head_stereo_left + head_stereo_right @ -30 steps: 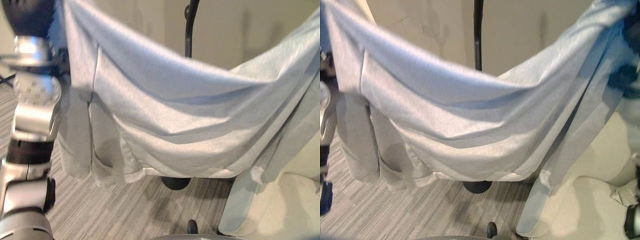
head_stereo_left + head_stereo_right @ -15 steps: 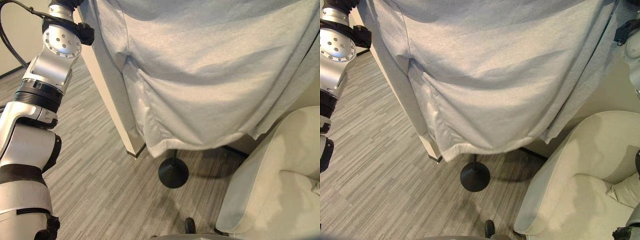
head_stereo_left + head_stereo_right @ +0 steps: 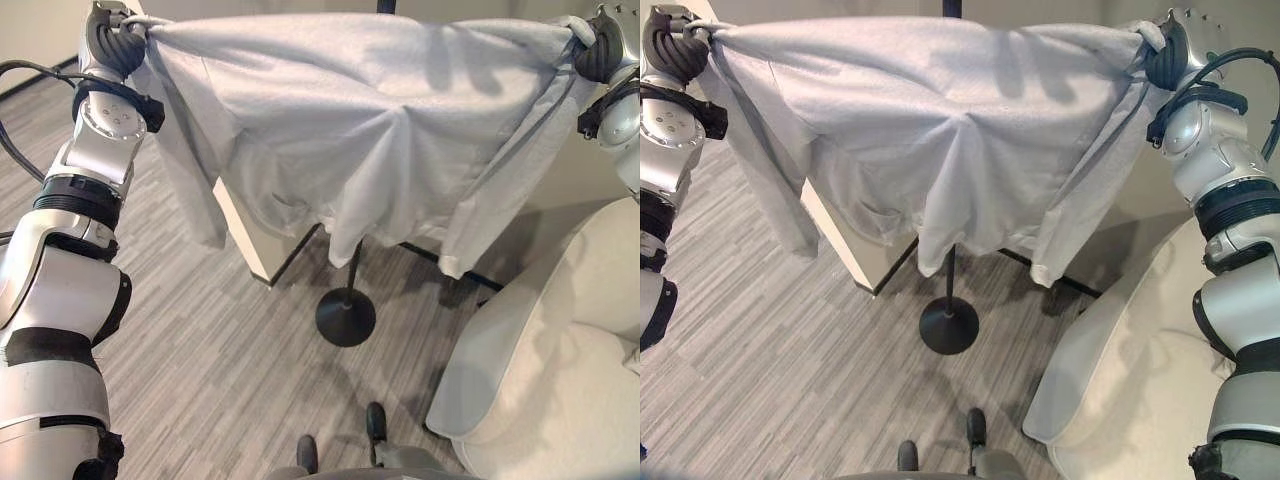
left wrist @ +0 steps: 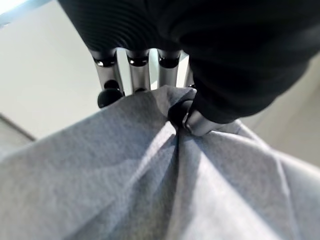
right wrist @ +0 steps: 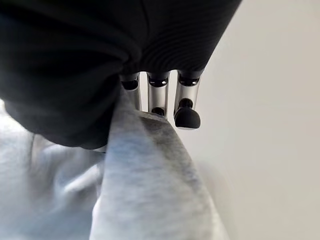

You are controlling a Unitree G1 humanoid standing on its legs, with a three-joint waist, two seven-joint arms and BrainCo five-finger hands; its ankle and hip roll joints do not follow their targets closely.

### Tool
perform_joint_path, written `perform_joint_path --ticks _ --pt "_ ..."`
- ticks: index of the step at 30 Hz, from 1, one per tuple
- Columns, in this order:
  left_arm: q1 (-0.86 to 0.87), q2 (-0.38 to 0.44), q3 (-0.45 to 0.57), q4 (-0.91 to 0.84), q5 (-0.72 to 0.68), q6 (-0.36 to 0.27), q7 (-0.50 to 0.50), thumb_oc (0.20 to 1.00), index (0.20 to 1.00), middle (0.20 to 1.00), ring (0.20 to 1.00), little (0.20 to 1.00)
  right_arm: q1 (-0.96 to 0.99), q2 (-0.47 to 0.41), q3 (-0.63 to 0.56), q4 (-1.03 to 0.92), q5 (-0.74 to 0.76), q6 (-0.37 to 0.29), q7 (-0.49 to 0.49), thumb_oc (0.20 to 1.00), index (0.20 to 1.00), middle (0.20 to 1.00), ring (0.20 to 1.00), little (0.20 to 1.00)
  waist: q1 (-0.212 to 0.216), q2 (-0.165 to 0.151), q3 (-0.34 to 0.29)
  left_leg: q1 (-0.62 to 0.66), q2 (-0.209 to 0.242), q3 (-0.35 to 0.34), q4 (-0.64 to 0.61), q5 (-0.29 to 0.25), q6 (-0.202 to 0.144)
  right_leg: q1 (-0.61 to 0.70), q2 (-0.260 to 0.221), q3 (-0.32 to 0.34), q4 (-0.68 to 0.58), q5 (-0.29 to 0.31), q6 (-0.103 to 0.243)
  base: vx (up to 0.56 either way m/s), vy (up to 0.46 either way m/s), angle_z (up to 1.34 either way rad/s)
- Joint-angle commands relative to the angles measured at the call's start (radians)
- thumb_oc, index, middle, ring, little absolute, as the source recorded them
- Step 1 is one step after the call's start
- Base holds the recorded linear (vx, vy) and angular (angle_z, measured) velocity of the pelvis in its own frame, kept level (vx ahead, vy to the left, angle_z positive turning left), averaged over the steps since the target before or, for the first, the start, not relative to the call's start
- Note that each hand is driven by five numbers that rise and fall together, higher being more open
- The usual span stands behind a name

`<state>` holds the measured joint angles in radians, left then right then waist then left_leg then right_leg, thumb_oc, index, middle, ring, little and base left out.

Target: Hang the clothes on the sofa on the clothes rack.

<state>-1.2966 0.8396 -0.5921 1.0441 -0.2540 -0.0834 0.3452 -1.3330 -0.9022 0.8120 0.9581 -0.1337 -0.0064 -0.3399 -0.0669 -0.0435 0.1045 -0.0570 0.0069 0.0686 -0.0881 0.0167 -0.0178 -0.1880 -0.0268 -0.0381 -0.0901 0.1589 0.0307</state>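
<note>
Grey striped floor (image 3: 200,330): carries the rack's base and the sofa; nothing else lies on it near the work.
Cream upholstered sofa (image 3: 560,360): stands at the floor's right side, just beside the rack's foot; no garment lies on the part that shows.
Light grey knit shirt (image 3: 380,130): held up in the air, stretched wide between the two hands, its middle poking up into a peak in front of the rack's pole and its sleeves hanging loose at both ends.
Handling, as a judgement: soft, light and limp, likely to slide and bunch, not fragile; the shoulder ends, where it is already gathered, look like the best holds.
Black metal clothes rack (image 3: 949,325): thin pole on a round base, rising behind the shirt; its top is hidden.
Left hand (image 3: 115,45): raised at the shirt's left end, fingers and thumb pinching a gathered fold.
Right hand (image 3: 1165,55): raised at the other end, fingers curled round bunched cloth.
</note>
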Motion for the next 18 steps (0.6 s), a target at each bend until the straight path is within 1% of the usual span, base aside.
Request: perform_joint_path --ticks 1,3,4,9,10,12,13,14,15,17,18 --pt "-0.098 0.016 -0.029 0.063 0.045 -0.022 0.010 0.200 0.200 0.200 0.200 0.200 -0.081 -0.036 -0.001 0.051 0.014 0.006 -0.013 0.200 0.200 0.200 0.200 0.200 0.020 -0.013 0.036 -0.038 0.029 0.056 0.001 0.006 -0.067 0.084 -0.056 -0.002 0.003 -0.094 0.154 0.00 0.000 0.00" --pt "-0.089 -0.006 -0.030 0.078 0.062 -0.023 0.012 0.200 0.200 0.200 0.200 0.200 -0.054 -0.014 -0.012 0.079 0.004 0.000 -0.019 0.200 0.200 0.200 0.200 0.200 0.017 -0.011 0.051 -0.053 0.028 0.058 0.001 0.012 -0.068 0.069 -0.057 -0.001 0.003 -0.089 0.155 -0.04 0.010 -0.01" --pt "-0.071 -0.033 -0.035 0.090 0.087 -0.024 0.002 0.200 0.200 0.200 0.200 0.200 0.010 0.016 -0.041 0.121 0.006 -0.004 -0.019 0.200 0.200 0.200 0.200 0.200 0.015 -0.007 0.064 -0.069 0.026 0.057 0.001 0.017 -0.067 0.053 -0.059 0.002 0.003 -0.085 0.155 -0.04 0.009 -0.02" --pt "-0.037 -0.068 -0.027 0.105 0.097 -0.027 -0.006 0.200 0.200 0.200 0.200 0.200 0.087 0.058 -0.092 0.153 0.018 -0.009 -0.023 0.200 0.200 0.200 0.200 0.200 0.012 -0.001 0.078 -0.081 0.022 0.054 0.001 0.021 -0.065 0.041 -0.061 0.006 0.003 -0.081 0.155 -0.01 0.000 0.00" --pt "0.017 -0.096 0.007 0.080 0.095 -0.030 -0.004 0.200 0.200 0.200 0.200 0.200 0.170 0.090 -0.143 0.129 0.020 -0.010 -0.028 0.200 0.200 0.200 0.200 0.200 0.006 0.005 0.086 -0.083 0.020 0.056 0.001 0.018 -0.062 0.036 -0.061 0.010 0.003 -0.080 0.156 0.00 0.000 0.00" --pt "0.039 -0.108 0.018 0.065 0.096 -0.032 -0.001 0.200 0.200 0.200 0.200 0.200 0.196 0.097 -0.164 0.117 0.025 -0.013 -0.035 0.200 0.200 0.200 0.200 0.200 0.005 0.005 0.087 -0.083 0.019 0.057 0.001 0.018 -0.061 0.036 -0.062 0.012 0.003 -0.080 0.156 0.01 0.005 -0.02" --pt "0.091 -0.130 0.051 0.020 0.093 -0.037 0.005 0.200 0.200 0.200 0.200 0.200 0.271 0.113 -0.201 0.082 0.023 -0.016 -0.044 0.200 0.200 0.200 0.200 0.200 0.003 0.009 0.091 -0.079 0.016 0.058 0.001 0.013 -0.057 0.038 -0.063 0.016 0.003 -0.084 0.156 0.02 0.011 -0.04" --pt "0.119 -0.153 0.070 -0.005 0.082 -0.037 0.008 0.200 0.200 0.200 0.200 0.200 0.302 0.120 -0.222 0.057 0.025 -0.018 -0.049 0.200 0.200 0.200 0.200 0.200 0.002 0.010 0.090 -0.077 0.016 0.058 0.001 0.012 -0.056 0.040 -0.064 0.016 0.003 -0.085 0.155 0.04 0.005 -0.02" --pt "0.176 -0.182 0.103 -0.060 0.065 -0.046 0.008 0.200 0.200 0.200 0.200 0.200 0.375 0.140 -0.265 0.015 0.026 -0.022 -0.057 0.200 0.200 0.200 0.200 0.200 0.002 0.010 0.088 -0.070 0.015 0.058 0.001 0.006 -0.053 0.047 -0.064 0.015 0.003 -0.089 0.153 0.04 -0.003 0.01" --pt "0.237 -0.231 0.145 -0.115 0.003 -0.064 0.003 0.200 0.200 0.200 0.200 0.200 0.440 0.171 -0.307 -0.042 0.040 -0.034 -0.063 0.200 0.200 0.200 0.200 0.200 0.000 0.012 0.086 -0.060 0.013 0.058 0.001 0.000 -0.051 0.054 -0.065 0.013 0.003 -0.093 0.151 0.02 -0.002 0.01" --pt "0.240 -0.231 0.145 -0.118 0.003 -0.063 0.003 0.388 0.388 0.388 0.388 0.388 0.445 0.171 -0.309 -0.045 0.039 -0.032 -0.063 0.213 0.213 0.213 0.213 0.213 0.000 0.012 0.084 -0.059 0.013 0.058 0.001 -0.001 -0.051 0.055 -0.065 0.013 0.003 -0.094 0.151 0.04 -0.009 -0.01"
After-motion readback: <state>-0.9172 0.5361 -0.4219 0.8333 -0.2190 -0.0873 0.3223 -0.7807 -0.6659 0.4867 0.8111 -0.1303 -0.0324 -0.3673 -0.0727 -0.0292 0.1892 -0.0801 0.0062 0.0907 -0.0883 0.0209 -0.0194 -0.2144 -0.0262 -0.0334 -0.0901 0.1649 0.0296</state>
